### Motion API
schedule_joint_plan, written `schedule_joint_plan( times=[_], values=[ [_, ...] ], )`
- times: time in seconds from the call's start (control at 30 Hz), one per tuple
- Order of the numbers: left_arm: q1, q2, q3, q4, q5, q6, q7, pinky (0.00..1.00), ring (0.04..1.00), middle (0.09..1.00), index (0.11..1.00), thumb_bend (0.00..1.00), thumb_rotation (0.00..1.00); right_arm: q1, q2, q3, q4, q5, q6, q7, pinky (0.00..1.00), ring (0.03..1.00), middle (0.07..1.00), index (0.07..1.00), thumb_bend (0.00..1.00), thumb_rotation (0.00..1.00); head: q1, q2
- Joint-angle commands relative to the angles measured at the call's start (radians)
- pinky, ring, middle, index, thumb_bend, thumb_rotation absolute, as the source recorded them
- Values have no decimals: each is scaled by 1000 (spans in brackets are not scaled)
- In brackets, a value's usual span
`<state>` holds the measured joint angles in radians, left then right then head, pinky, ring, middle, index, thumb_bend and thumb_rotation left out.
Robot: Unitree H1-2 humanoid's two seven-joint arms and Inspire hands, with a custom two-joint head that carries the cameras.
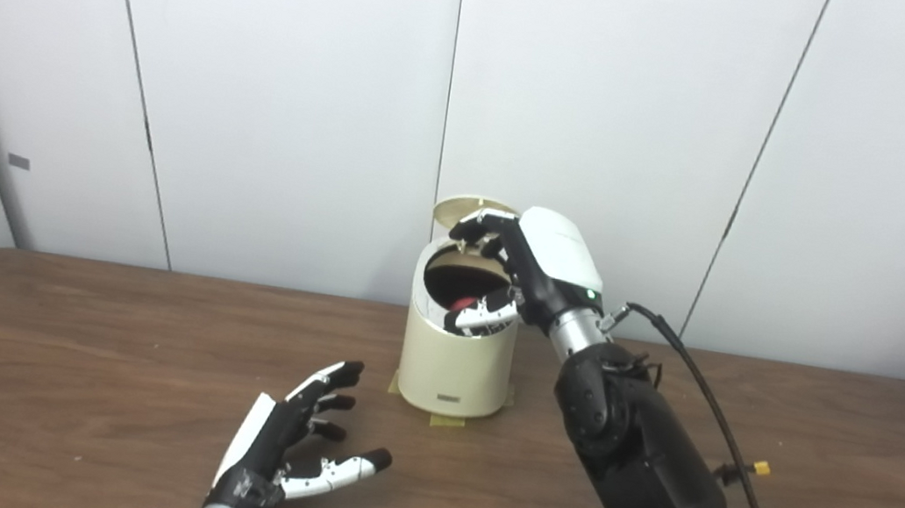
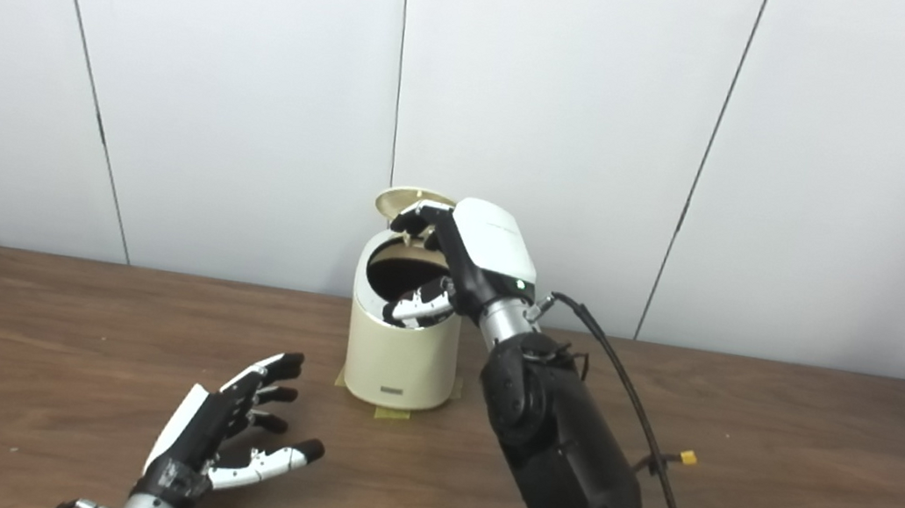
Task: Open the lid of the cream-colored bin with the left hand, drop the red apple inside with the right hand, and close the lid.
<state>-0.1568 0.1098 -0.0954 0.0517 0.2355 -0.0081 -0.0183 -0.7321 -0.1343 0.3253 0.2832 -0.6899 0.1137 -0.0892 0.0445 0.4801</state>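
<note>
The cream-colored bin [image 1: 455, 361] stands at the table's middle with its round lid [image 1: 457, 207] tipped up at the back. My right hand [image 1: 537, 268] reaches over the bin's mouth, partly closed, upper fingers [image 1: 478, 226] up by the lid and thumb [image 1: 484, 317] across the front rim. A small patch of the red apple [image 1: 462, 302] shows inside the bin, just above the thumb; no finger wraps it. My left hand [image 1: 286, 441] hovers low over the table in front and left of the bin, open, palm to the right, holding nothing.
Strips of yellowish tape [image 1: 447, 421] stick out under the bin's base. A black cable with a yellow tag [image 1: 761, 467] runs along my right forearm. White wall panels stand close behind the wooden table [image 1: 94, 345].
</note>
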Motion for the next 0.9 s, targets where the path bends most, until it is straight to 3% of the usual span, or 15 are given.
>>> schedule_joint_plan(
  times=[0.0,0.23,0.37,0.5,0.67,0.87],
  values=[
    [-32,5,-2,-25,2,-24,-1,670,813,876,888,763,215,-32,-18,-32,-64,17,-36,-24,399,520,647,637,796,89,1,1],
    [-36,6,1,-24,-5,-27,-2,683,816,885,890,757,212,131,-27,-169,-280,194,-73,-2,342,468,646,640,795,28,-2,-1],
    [-38,8,3,-22,-9,-34,-2,646,798,875,884,755,203,214,-45,-233,-366,276,-54,34,344,484,659,664,780,97,-7,-2],
    [-39,11,4,-19,-16,-34,-8,648,798,875,885,756,208,290,-79,-270,-427,331,-46,84,377,519,691,706,774,217,-8,-1],
    [-38,14,7,-25,-23,-34,-14,650,799,878,883,753,199,394,-95,-290,-448,435,-71,132,404,581,749,774,803,263,-13,3],
    [-37,16,8,-29,-13,-47,-5,631,799,884,893,749,197,488,-71,-308,-456,476,-90,121,436,607,779,803,794,248,-8,-5]
  ],
)
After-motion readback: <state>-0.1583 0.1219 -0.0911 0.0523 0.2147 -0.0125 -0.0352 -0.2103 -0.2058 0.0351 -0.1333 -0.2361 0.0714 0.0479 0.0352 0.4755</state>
